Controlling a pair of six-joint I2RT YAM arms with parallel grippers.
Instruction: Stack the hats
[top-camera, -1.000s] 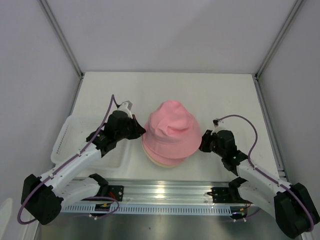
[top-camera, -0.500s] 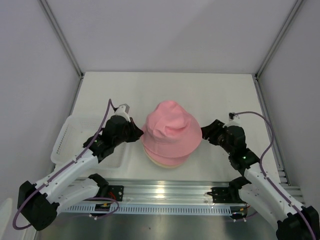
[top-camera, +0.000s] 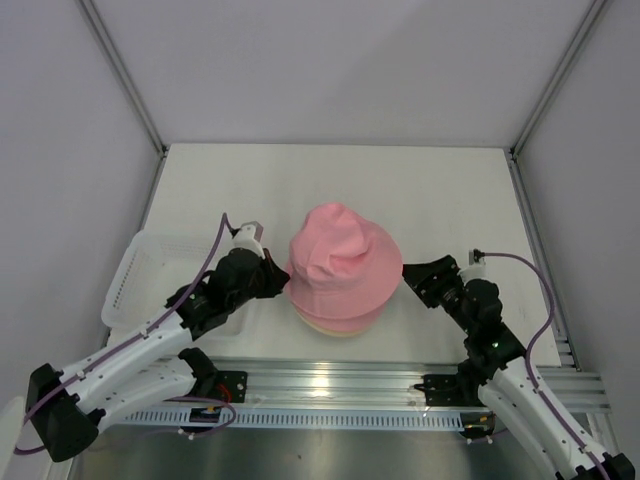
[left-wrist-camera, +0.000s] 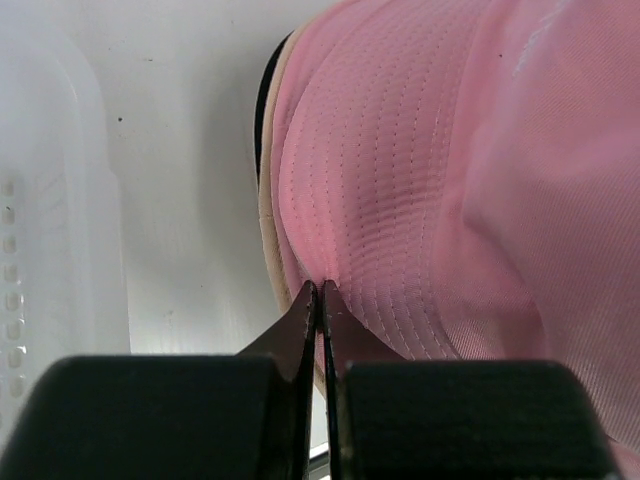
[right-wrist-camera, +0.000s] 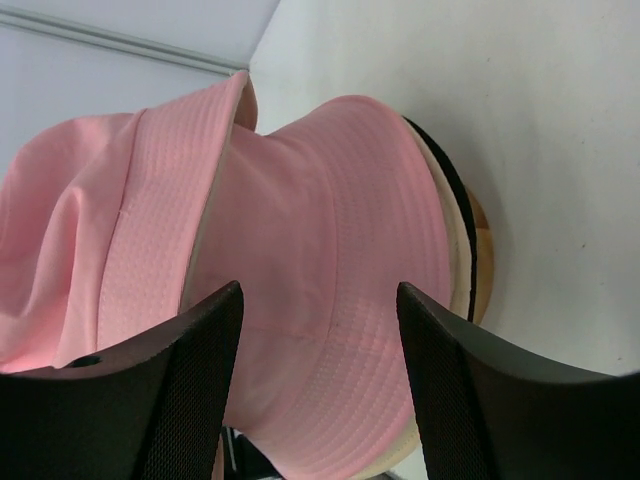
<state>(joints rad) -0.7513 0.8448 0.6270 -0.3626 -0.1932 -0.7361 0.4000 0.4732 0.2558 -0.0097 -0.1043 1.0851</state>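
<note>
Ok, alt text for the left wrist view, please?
The left pincer pinches the brim of the pink hat, jaws shut. A beige brim and a black brim peek out beneath; a white basket sits left.

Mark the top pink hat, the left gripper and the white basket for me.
top pink hat (top-camera: 340, 262): top external view, on its crown.
left gripper (left-wrist-camera: 319, 296): left wrist view, between its fingertips, which pinch the hat's brim.
white basket (top-camera: 132, 275): top external view, on its slotted left wall.
</note>
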